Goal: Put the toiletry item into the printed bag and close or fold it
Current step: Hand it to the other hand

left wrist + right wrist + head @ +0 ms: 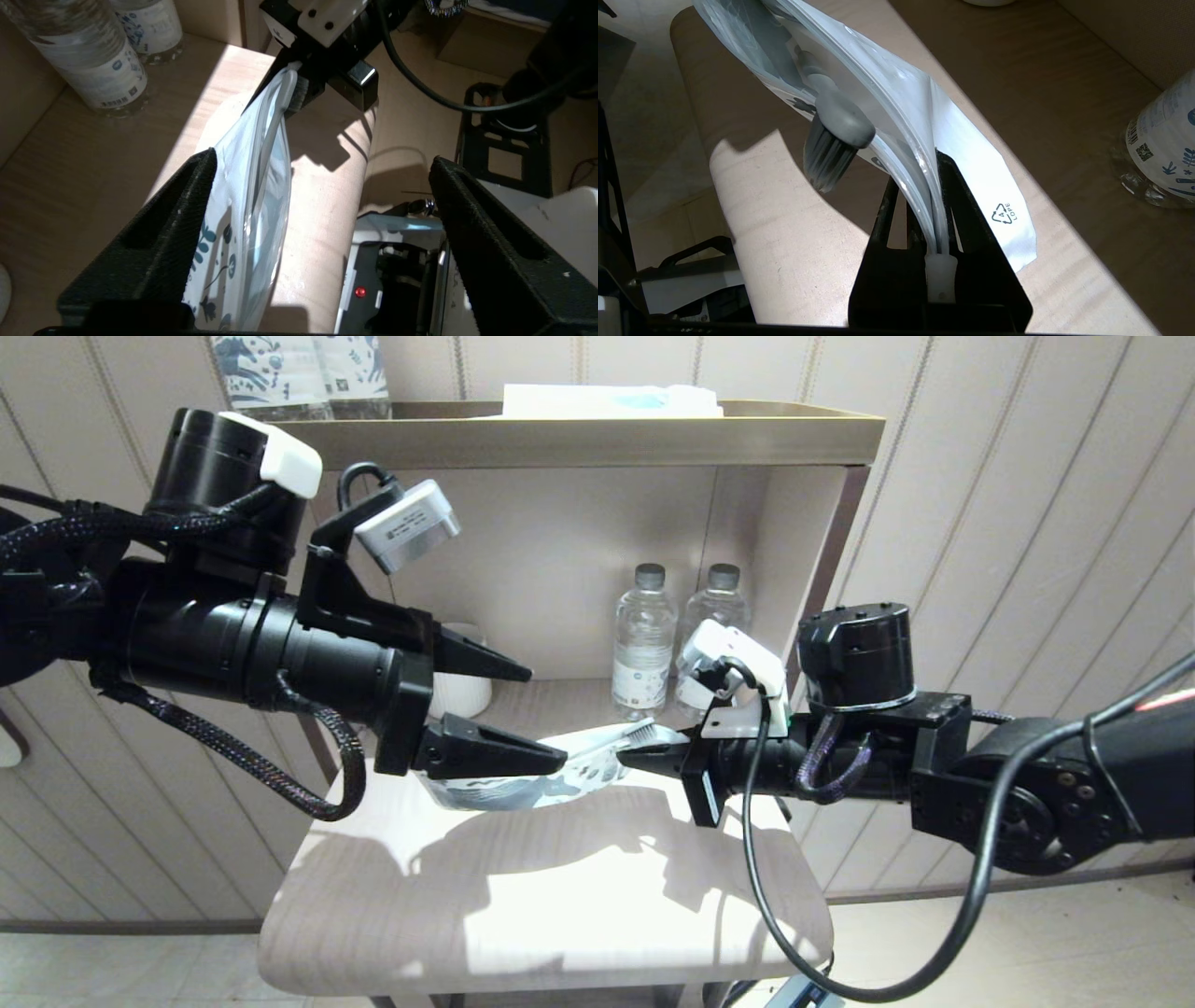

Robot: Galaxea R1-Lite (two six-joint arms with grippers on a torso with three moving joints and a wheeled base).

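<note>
The printed bag point(523, 789) hangs in the air over the small table, stretched between my two grippers. My right gripper point(624, 758) is shut on the edge at the bag's mouth point(971, 158). The grey toothbrush point(838, 126) lies inside the bag with its bristle head point(638, 732) poking out beside the right fingers; its handle point(268, 140) shows through the clear side. My left gripper point(546, 717) is open. The bag's far end point(219, 242) lies below its fingers, nearer the back one, and the other finger stands well clear.
A light wooden tabletop point(560, 896) lies below the bag. Behind it is a shelf niche with two clear water bottles point(644, 639) and a white cup point(460, 693). Upright printed packs point(271, 369) stand on the top shelf point(597, 434).
</note>
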